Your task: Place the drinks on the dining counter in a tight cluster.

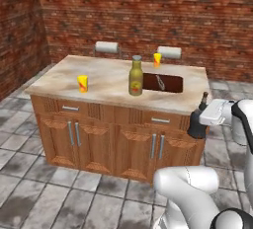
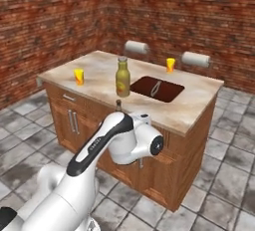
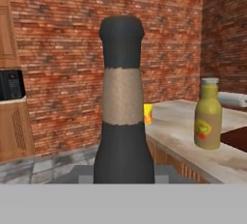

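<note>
The hand is clamped shut on the black bottle, holding it upright in the air off the counter's near right corner, above the level of the top. The olive bottle stands on the counter just left of the sink.
</note>
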